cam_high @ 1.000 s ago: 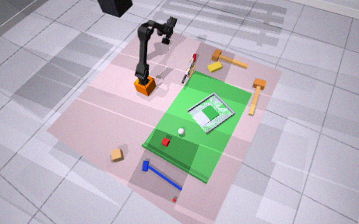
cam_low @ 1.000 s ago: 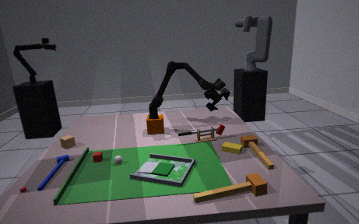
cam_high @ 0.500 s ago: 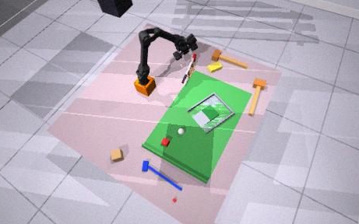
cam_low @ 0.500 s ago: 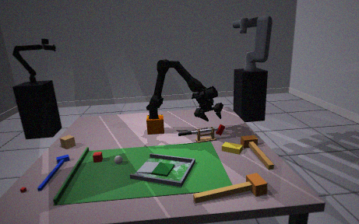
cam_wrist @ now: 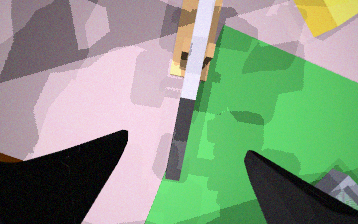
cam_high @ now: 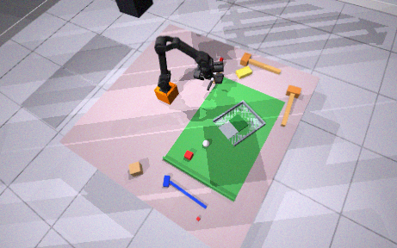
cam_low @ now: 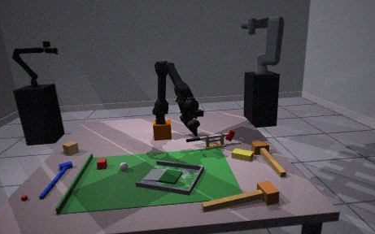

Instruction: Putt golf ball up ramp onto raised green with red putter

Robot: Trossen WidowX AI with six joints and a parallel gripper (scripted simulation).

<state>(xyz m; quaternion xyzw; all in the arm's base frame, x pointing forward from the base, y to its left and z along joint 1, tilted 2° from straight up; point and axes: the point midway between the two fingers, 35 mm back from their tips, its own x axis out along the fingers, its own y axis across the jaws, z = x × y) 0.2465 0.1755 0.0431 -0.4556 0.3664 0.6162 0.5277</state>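
Note:
The red putter rests on a small wooden stand (cam_low: 215,145) (cam_wrist: 181,25), its red head (cam_low: 230,135) (cam_high: 221,59) on the far side and its dark grip (cam_wrist: 180,135) (cam_low: 192,140) toward the arm. My gripper (cam_wrist: 187,145) (cam_low: 196,133) is open and empty, above the grip, which shows between its fingertips in the wrist view. The white golf ball (cam_high: 206,143) (cam_low: 124,166) lies on the green mat (cam_high: 219,168) (cam_low: 101,195). The pale ramp (cam_high: 227,130) (cam_low: 156,175) leads to the raised dark green square (cam_high: 238,122) (cam_low: 170,175) inside a grey border.
A red cube (cam_high: 189,155) (cam_low: 102,164) is near the ball. A blue mallet (cam_high: 186,195) (cam_low: 54,180) and a tan block (cam_high: 135,168) (cam_low: 71,148) lie off the mat. A yellow block (cam_high: 244,71) (cam_low: 242,154) and two orange-headed mallets (cam_high: 294,90) (cam_low: 260,146) lie beyond the putter's side.

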